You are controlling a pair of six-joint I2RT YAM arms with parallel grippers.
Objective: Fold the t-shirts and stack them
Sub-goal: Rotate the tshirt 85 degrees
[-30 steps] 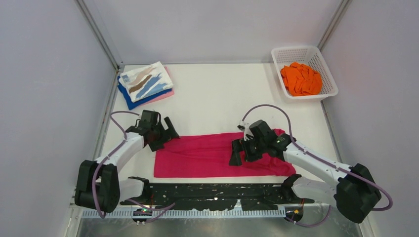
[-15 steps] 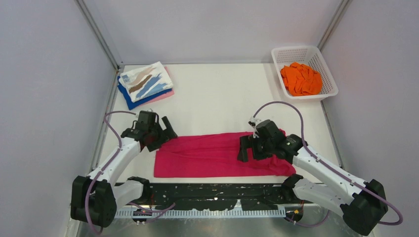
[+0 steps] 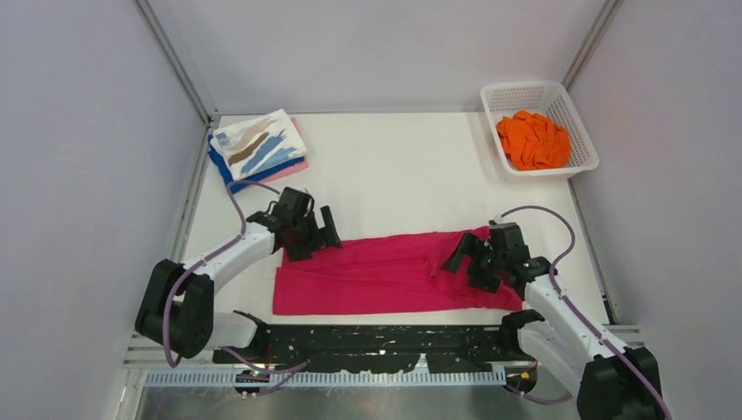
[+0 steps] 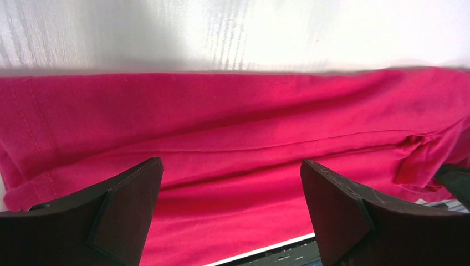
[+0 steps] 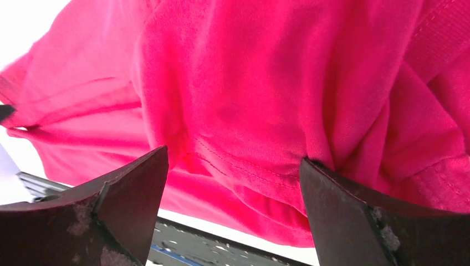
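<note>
A magenta t-shirt (image 3: 376, 276) lies as a long folded band across the near middle of the white table (image 3: 394, 166). It fills the left wrist view (image 4: 233, 138) and the right wrist view (image 5: 266, 83). My left gripper (image 3: 322, 238) is open over the band's far left corner. My right gripper (image 3: 462, 262) is open over the bunched right end, one finger touching the cloth. The white streaked t-shirt (image 3: 258, 143) lies folded on top of a blue t-shirt (image 3: 226, 173) and a pale pink t-shirt (image 3: 293, 168) at the far left. An orange t-shirt (image 3: 534, 140) lies crumpled in the basket.
The white lattice basket (image 3: 577, 118) stands at the far right corner. Grey walls close in the table on three sides. A black perforated rail (image 3: 376, 346) runs along the near edge between the arm bases.
My left gripper has moved right along the shirt's far edge. My right gripper has moved right, over the right part of the shirt.
</note>
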